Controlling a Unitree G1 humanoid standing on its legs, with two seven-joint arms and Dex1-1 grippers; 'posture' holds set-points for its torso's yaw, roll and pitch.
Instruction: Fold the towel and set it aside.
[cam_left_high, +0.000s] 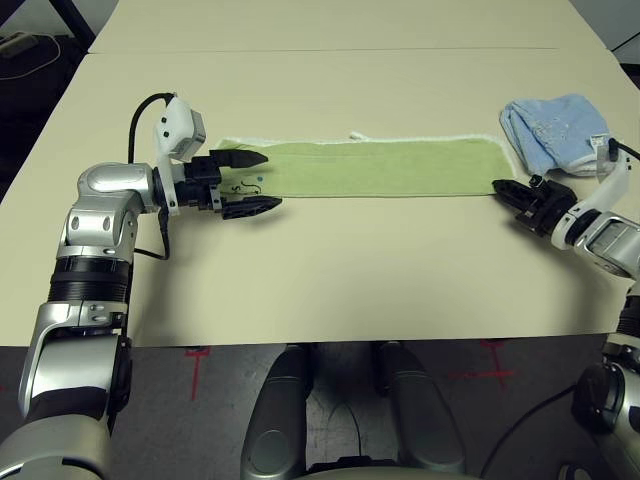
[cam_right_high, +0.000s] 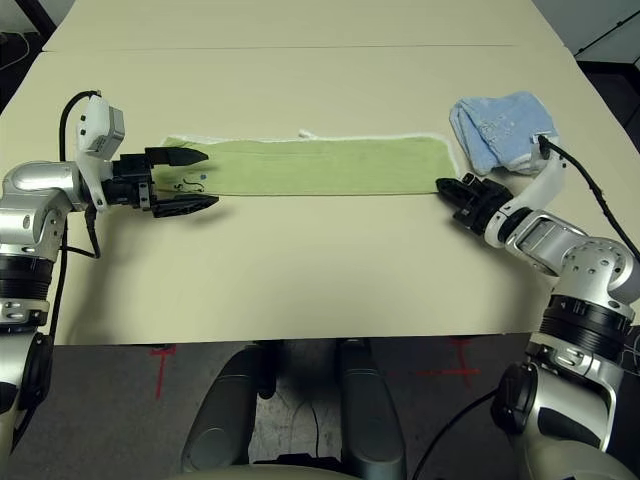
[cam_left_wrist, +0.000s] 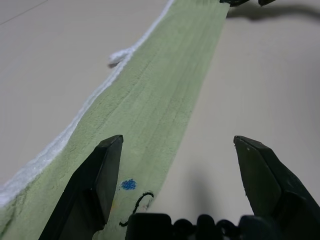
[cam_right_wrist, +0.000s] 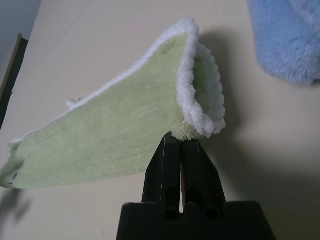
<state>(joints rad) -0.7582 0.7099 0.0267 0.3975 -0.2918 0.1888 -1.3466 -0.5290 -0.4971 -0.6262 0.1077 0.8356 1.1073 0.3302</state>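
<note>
— Towel (cam_left_high: 370, 168): where?
— Folded into a long light green strip across the middle of the frame on the beige surface (cam_left_high: 330, 280), white edging along its far side, a small white loop poking out at the top edge.
— Left gripper (cam_left_high: 250, 183)?
— At the strip's left end, jaws spread wide, one finger (cam_left_wrist: 102, 175) over the cloth, the other over bare surface. Not gripping. Small blue dot and a dark squiggle on the cloth just between them.
— Right gripper (cam_left_high: 505, 189)?
— At the strip's right end, jaws closed on the near corner of the towel; seen from the right wrist, that corner lifted and curled, white edging showing.
— Anything else?
— Light blue cloth (cam_left_high: 555, 132) bunched at the upper right, just beside the towel's right end, near the right gripper.
</note>
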